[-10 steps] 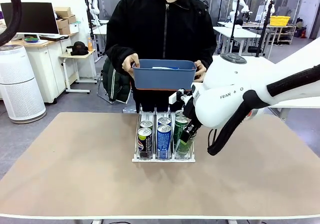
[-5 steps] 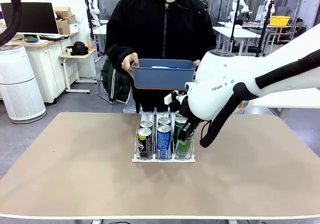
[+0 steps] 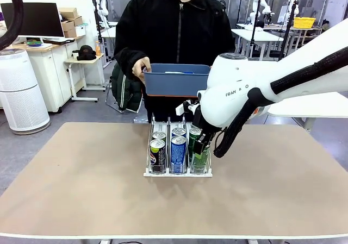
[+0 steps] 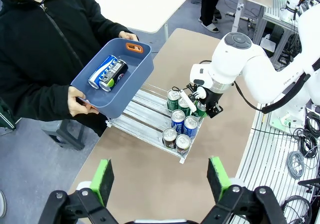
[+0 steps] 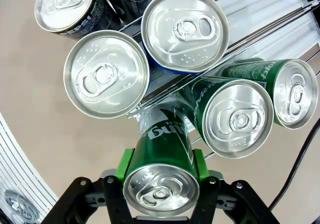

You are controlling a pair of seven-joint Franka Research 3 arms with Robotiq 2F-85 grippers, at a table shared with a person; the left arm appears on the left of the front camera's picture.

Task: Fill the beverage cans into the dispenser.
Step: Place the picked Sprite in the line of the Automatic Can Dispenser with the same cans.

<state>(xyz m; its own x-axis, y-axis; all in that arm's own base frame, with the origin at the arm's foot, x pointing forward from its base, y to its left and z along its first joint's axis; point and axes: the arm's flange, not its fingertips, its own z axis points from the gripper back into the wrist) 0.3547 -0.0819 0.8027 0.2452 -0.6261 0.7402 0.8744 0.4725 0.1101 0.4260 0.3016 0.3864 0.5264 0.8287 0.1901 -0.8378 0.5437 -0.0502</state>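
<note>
The dispenser (image 3: 163, 174) stands mid-table with several cans in its three lanes: a black can (image 3: 157, 156) at the front left, a blue can (image 3: 178, 154) in the middle. My right gripper (image 3: 203, 146) is shut on a green can (image 5: 161, 176) at the front of the right lane, its green pads (image 5: 125, 165) pressed on both sides; two more green cans (image 5: 235, 116) stand behind it. My left gripper (image 4: 160, 179) hangs open high above the table. The back parts of the dispenser's lanes (image 4: 145, 104) are bare.
At the far edge a person holds a blue bin (image 3: 178, 81) above the back of the dispenser. In it lie a blue-and-white can (image 4: 102, 72) and a dark can (image 4: 116, 74). Bare table (image 3: 81, 189) spreads left, right and in front of the dispenser.
The right arm's upper body has swung leftward toward the dispenser, while its gripper stays at the front of the right lane with the green can. The person and bin have not moved.
</note>
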